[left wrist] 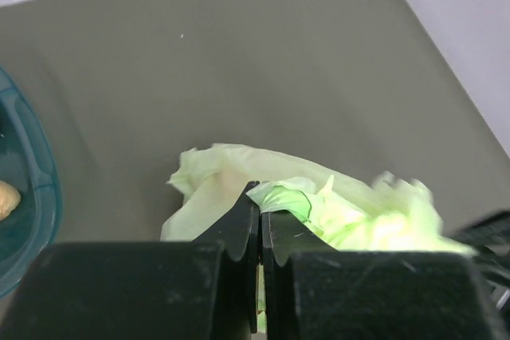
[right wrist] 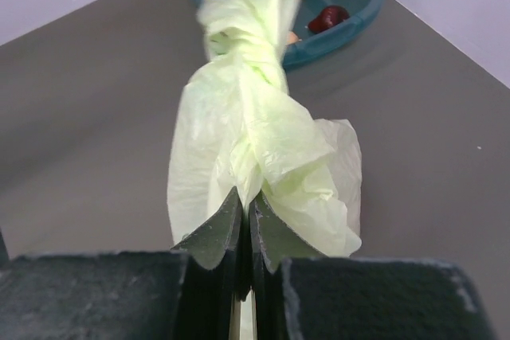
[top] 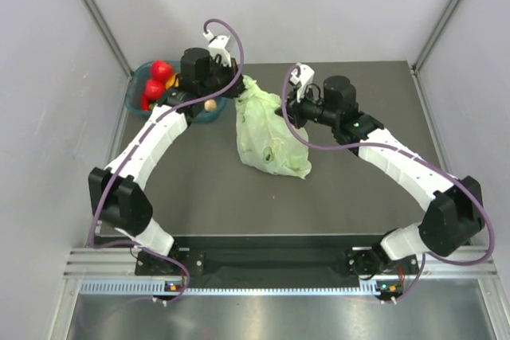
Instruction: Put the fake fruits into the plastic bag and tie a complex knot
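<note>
The dark grey table (top: 191, 197) fills the middle of the top view. The plastic bag (top: 267, 137) hangs bulging over its centre, neck drawn toward the upper left. The teal basket (top: 137, 89) sits at the table's upper left corner, holding red fake fruits (top: 159, 73). The left gripper (left wrist: 260, 197) has its fingers pressed together on a fold of bag plastic. The right gripper (right wrist: 245, 205) is likewise clamped on the bag, below the knot (right wrist: 243, 41), a twisted lump in the stretched neck.
</note>
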Controlling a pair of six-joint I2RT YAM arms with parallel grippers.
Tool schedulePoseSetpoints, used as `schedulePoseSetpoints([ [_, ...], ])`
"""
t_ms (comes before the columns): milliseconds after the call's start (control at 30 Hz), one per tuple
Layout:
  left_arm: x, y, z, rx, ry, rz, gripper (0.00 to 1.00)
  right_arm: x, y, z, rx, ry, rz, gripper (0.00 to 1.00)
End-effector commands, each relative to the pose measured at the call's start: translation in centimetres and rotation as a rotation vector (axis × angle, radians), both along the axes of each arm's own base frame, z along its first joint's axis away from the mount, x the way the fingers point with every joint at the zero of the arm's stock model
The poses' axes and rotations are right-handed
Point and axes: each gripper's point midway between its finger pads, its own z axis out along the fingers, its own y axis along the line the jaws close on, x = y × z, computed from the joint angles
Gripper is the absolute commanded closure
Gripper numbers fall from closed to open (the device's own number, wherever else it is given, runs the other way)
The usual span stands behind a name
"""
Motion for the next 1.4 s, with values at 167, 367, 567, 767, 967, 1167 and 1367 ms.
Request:
schedulePoseSetpoints([
  [167, 2.8, 0.3, -4.0, 0.089, 0.076, 0.064, 1.0, -2.0, -0.2, 3.8, 0.077, -0.108, 0.047, 1.0],
  [367, 1.9, -0.2, -3.7, 0.045, 0.041, 0.026, 1.0, -1.3, 0.0, 4.5, 0.077, -0.102, 0.045, 1.0],
  [567, 2.1, -0.3, -2.5, 0.048, 0.024, 0.026, 1.0, -2.3, 1.1, 4.9, 0.099, -0.075, 0.127, 1.0],
  [767, 3.1, -0.7, -1.5, 0.048, 0.026, 0.029, 1.0, -6.4, 4.3, 3.9, 0.101, -0.045, 0.32, 1.0],
  [967, 4.1, -0.4, -2.7, 0.054, 0.068, 0.08, 1.0, -12.3, 9.4, -0.8, 0.081, 0.012, 0.549, 1.0],
  [1167, 5.8, 0.8, -5.1, 0.115, 0.134, 0.156, 1.0, -20.4, 12.1, -5.6, 0.043, 0.086, 0.816, 1.0],
  [1367, 6.7, 2.6, -5.7, 0.124, 0.156, 0.208, 1.0, -20.8, 10.6, -4.7, 0.076, 0.063, 0.813, 1.0],
])
